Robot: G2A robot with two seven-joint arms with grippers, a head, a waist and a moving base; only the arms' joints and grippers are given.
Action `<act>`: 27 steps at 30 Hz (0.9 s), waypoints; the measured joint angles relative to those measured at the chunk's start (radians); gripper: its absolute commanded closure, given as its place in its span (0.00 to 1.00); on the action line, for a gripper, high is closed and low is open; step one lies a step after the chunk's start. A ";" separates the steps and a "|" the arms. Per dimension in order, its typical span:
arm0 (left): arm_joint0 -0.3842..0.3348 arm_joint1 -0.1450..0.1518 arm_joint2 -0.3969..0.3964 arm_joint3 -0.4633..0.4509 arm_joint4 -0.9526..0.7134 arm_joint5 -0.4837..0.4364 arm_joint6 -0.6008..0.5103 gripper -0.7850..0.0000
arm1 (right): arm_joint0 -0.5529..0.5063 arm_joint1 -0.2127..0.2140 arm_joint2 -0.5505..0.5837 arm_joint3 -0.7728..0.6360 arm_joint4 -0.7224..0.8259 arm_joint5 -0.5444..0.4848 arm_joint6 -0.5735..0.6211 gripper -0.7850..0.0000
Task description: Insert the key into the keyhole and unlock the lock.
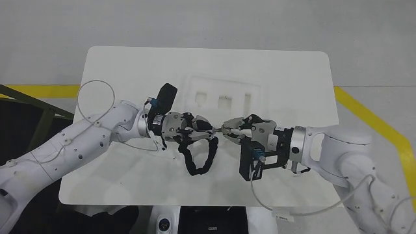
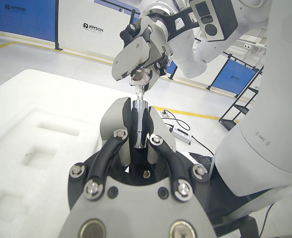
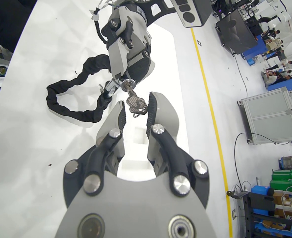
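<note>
A white surface [image 1: 292,71] carries a foam tray [image 1: 195,81] just behind the lock [image 2: 139,122]. The left gripper [image 2: 138,105] is clamped on the lock's metal cylinder, and its black chain [image 3: 69,110] droops below. The key [image 3: 136,104] sits in the lock's keyhole. The right gripper [image 3: 137,99] brackets the key's head, its jaws narrowly apart.

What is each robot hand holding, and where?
The left gripper clamps the shiny metal cylinder of the black chain lock around its middle. The right gripper is at the flat head of the silver key; grip cannot be told.
</note>
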 measured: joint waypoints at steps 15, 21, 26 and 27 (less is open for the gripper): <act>0.005 -0.002 0.000 0.000 0.030 0.000 0.032 1.00 | 0.017 0.004 -0.043 0.051 0.358 0.062 0.229 1.00; 0.000 0.001 0.000 0.002 0.050 0.000 0.046 1.00 | 0.035 0.008 -0.054 0.083 0.609 0.174 0.364 1.00; 0.003 0.004 0.000 -0.005 0.059 0.000 0.052 1.00 | 0.050 0.010 -0.069 0.098 0.748 0.255 0.434 1.00; 0.004 0.004 0.000 -0.005 0.060 0.000 0.052 1.00 | 0.052 0.010 -0.070 0.099 0.765 0.268 0.440 1.00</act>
